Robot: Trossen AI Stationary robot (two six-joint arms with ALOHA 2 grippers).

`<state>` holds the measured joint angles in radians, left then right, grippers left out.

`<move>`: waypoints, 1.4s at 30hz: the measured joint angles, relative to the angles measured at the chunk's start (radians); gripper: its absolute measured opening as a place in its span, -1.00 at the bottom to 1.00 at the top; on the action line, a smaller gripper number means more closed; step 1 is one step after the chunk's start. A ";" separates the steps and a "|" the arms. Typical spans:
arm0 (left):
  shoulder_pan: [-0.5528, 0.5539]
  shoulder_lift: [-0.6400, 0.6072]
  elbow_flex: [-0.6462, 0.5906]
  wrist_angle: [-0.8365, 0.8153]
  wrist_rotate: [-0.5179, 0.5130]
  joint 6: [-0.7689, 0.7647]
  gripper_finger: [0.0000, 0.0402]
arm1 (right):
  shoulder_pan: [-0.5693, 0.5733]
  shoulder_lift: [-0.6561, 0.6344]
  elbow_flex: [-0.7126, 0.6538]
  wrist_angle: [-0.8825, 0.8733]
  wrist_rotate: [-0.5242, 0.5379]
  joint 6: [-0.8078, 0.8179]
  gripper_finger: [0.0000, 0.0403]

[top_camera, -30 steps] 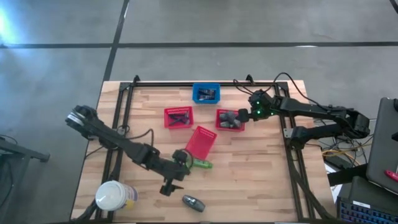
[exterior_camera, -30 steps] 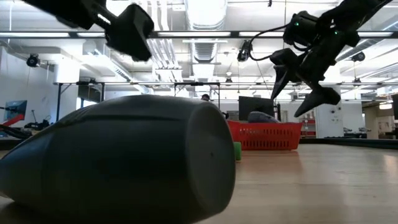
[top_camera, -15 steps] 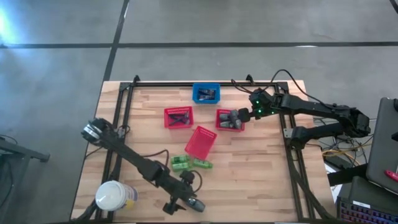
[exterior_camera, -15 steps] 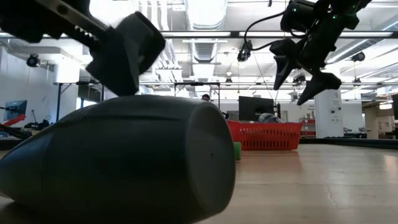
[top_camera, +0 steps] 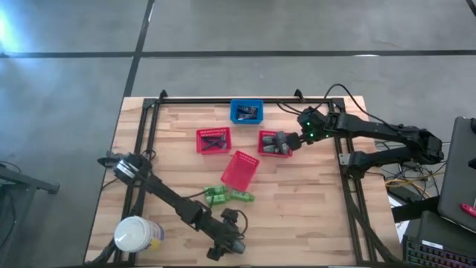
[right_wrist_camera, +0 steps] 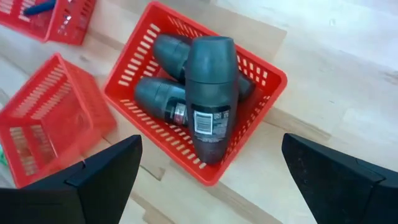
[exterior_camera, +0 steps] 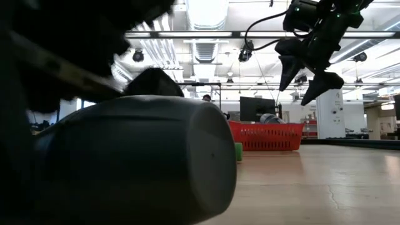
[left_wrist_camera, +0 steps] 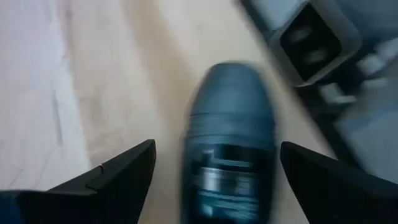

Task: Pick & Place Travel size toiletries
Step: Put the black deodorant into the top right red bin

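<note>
One grey oval bottle (left_wrist_camera: pixel 229 155) lies on its side on the table near the near edge, and it fills the low view (exterior_camera: pixel 125 162). My left gripper (left_wrist_camera: pixel 217 146) is open, with one finger on each side of that bottle and a gap showing at both sides. My right gripper (right_wrist_camera: pixel 211 140) is open and hovers above a red basket (right_wrist_camera: pixel 261 68). That basket holds three grey bottles, the top one (right_wrist_camera: pixel 211 87) lying across the other two. Three green pieces (top_camera: pixel 216 195) (top_camera: pixel 242 196) lie on the table. Black sticks (top_camera: pixel 213 138) sit in another red basket.
A red basket (top_camera: pixel 240 168) stands mid-table, and a blue basket (top_camera: pixel 246 112) stands at the far edge. The white-topped round container (top_camera: pixel 134 234) stands at the near left corner. A camera block (left_wrist_camera: pixel 311 37) sits close beyond the lone bottle.
My left arm has swung from the green pieces toward the table's near edge and come down over the lone grey bottle, so its open fingers now flank it. My right gripper has risen a little above the basket of bottles and stayed open.
</note>
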<state>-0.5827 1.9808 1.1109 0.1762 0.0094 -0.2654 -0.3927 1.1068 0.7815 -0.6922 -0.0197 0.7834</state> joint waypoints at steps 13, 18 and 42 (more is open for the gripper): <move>0.037 0.063 0.272 -0.389 -0.047 -0.026 0.05 | 0.000 -0.205 0.002 -0.049 -0.043 -0.087 0.91; 0.147 0.003 0.363 -0.565 -0.049 -0.020 0.05 | 0.000 -0.308 0.002 -0.129 -0.042 -0.080 0.91; 0.888 0.083 0.641 -0.465 0.022 0.037 0.05 | -0.001 -0.416 0.002 -0.147 0.051 -0.087 0.91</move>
<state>0.3050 2.0636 1.7524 -0.2884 0.0310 -0.2281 -0.3935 0.6910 0.7830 -0.8391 0.0317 0.6960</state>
